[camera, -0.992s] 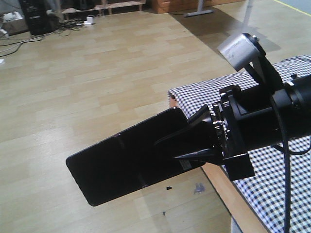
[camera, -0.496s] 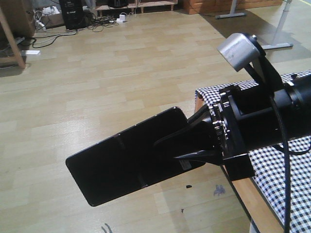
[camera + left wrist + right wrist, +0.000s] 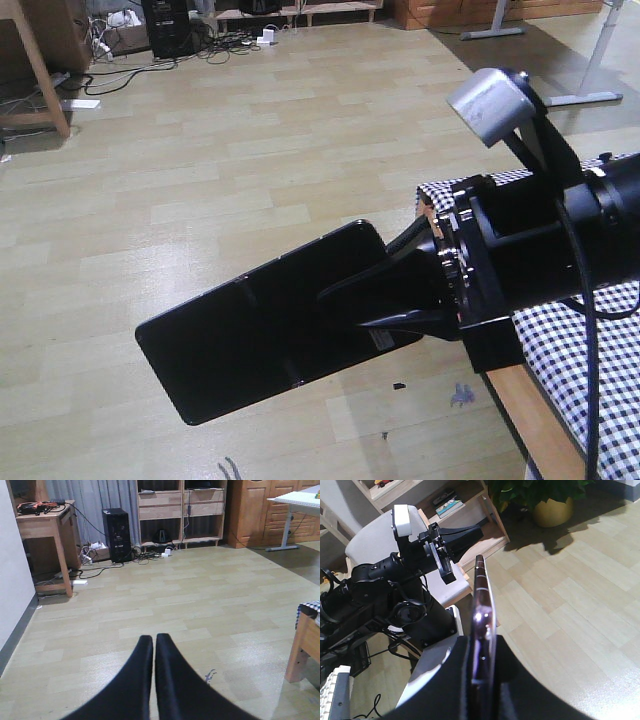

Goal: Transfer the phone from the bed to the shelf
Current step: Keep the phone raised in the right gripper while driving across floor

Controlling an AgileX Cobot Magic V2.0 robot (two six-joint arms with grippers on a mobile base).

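The phone, a glossy black slab with a seam across its middle, hangs in the air over the wood floor. My right gripper is shut on its right end. In the right wrist view the phone stands edge-on, its pinkish metal edge clamped between the two black fingers. The bed, with its gingham sheet and brown frame, lies at the right behind that arm. My left gripper is shut on nothing, high over the floor. Pale wooden boards of the shelf show behind the left arm.
A black computer tower and floor cables sit by a far drawer unit. A wooden desk stands at the left wall, a white table at the right. A potted plant stands near the shelf.
The whole front view has swung left: the bed slid toward the right edge and a desk leg came in at top left. The phone stays clamped the same way.
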